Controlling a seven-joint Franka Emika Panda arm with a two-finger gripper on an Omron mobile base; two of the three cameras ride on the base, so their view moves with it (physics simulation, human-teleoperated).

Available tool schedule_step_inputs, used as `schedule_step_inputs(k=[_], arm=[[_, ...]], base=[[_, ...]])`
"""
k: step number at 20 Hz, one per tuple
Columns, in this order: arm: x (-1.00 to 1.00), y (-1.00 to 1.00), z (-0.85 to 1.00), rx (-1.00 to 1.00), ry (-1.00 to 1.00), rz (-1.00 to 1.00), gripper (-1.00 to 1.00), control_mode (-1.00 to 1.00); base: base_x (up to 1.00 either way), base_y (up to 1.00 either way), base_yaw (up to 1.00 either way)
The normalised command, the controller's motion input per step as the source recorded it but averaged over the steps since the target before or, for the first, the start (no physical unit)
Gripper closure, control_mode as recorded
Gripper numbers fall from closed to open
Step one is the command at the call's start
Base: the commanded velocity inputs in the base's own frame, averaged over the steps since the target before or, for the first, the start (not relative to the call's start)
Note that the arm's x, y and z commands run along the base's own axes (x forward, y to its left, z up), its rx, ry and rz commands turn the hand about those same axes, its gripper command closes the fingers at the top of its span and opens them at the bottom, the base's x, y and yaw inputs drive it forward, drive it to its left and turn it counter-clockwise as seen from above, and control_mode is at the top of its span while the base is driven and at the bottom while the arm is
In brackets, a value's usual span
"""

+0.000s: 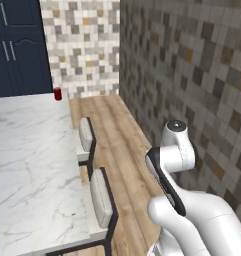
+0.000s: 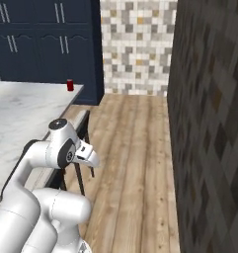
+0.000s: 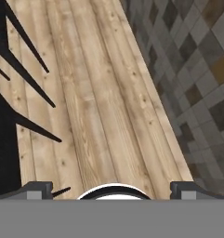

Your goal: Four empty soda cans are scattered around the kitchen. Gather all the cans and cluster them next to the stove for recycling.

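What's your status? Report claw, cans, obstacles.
Claw open, empty, aimed at wood floor. One red can on far corner of marble counter. Stools line the counter edge between.

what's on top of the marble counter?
One red can stands near the far corner of the counter, in front of navy cabinets. Two stools are at its edge. The counter's left part is out of frame.

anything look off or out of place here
One thing: a lone red soda can stands upright at the far corner of the marble counter, close to its edge, with no stove near it. Nothing looks spilled or damaged. The stools sit tucked along the counter, and the gripper is open over bare wood floor.
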Motion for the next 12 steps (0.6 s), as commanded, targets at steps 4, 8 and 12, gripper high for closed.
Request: schedule_step_inputs(k=[4,8,12], arm=[[0.0,0.0,0.0,0.0,0.0,0.0,-1.0,1.0],[0.0,0.0,0.0,0.0,0.0,0.0,-1.0,1.0],[0.0,0.0,0.0,0.0,0.0,0.0,-1.0,1.0]], base=[[0.32,-0.48,0.0],[0.15,-0.55,0.0],[0.14,-0.54,-0.01]])
